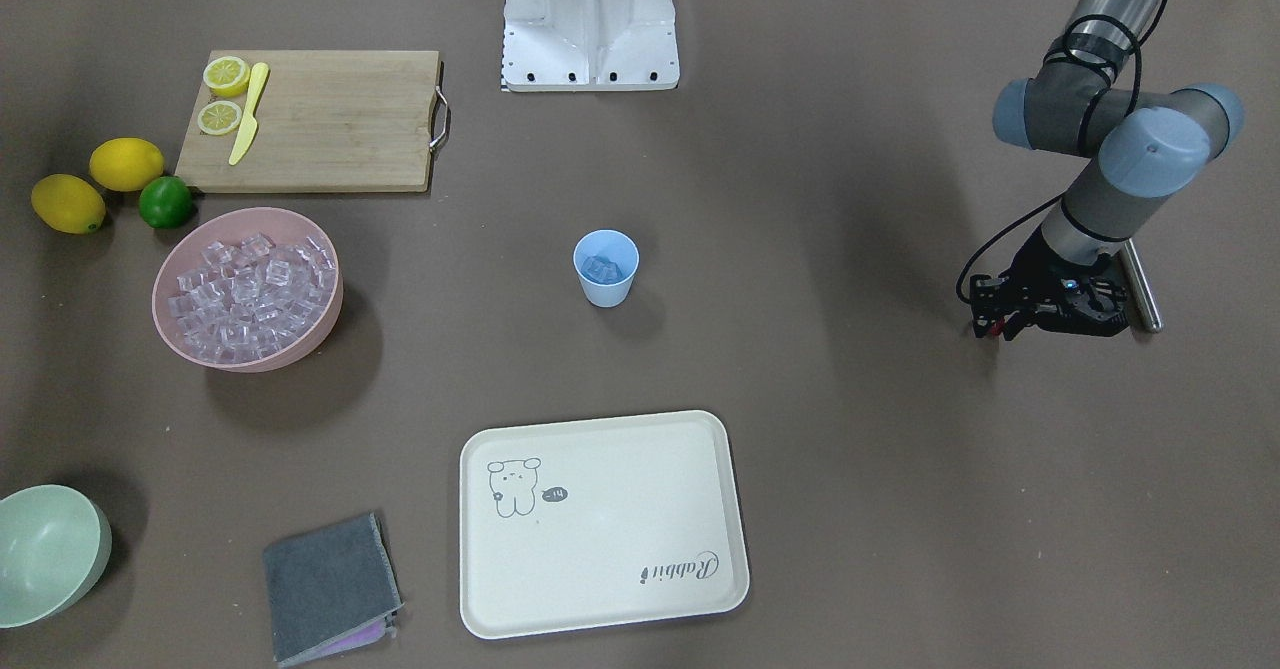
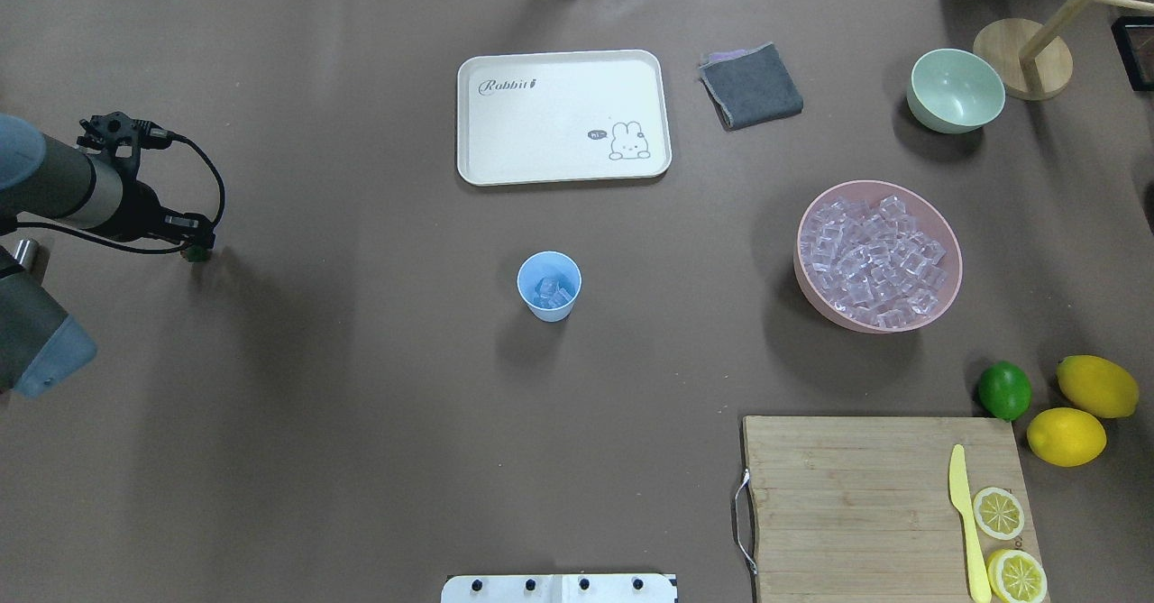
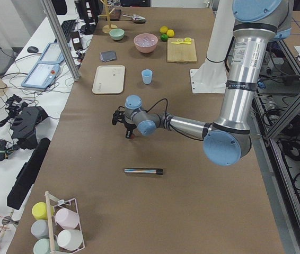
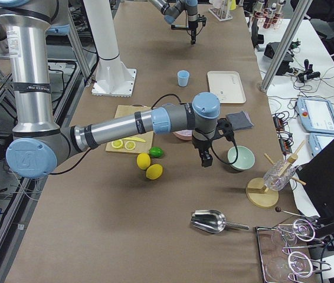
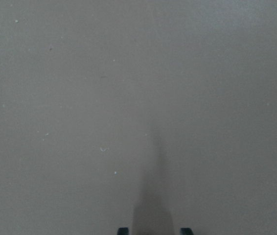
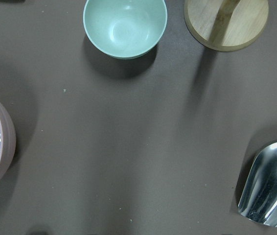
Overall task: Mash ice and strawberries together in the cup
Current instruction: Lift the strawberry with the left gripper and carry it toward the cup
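Note:
The light-blue cup [image 2: 549,286] stands upright mid-table with a few cubes of ice [image 2: 551,293] inside. More ice [image 2: 874,256] fills the pink bowl [image 2: 951,296]. My left gripper [image 2: 191,248] is far from the cup at the table's left end, pointing down. It is closing on the small red strawberry [image 3: 131,136], whose green top [image 2: 194,255] shows at the tips. In the left wrist view only the two fingertips [image 5: 123,230] show over bare table. My right gripper [image 4: 205,158] hovers between the pink and pale-green bowls. It is open.
A metal rod [image 3: 143,171] lies near the left arm. A cream tray [image 2: 505,148], a grey cloth [image 2: 751,86] and a pale-green bowl [image 6: 125,27] sit at the far side. A cutting board [image 2: 847,495] holds lemon pieces and a yellow knife, beside lemons and a lime [image 2: 1004,390]. A metal scoop [image 6: 270,183] lies right.

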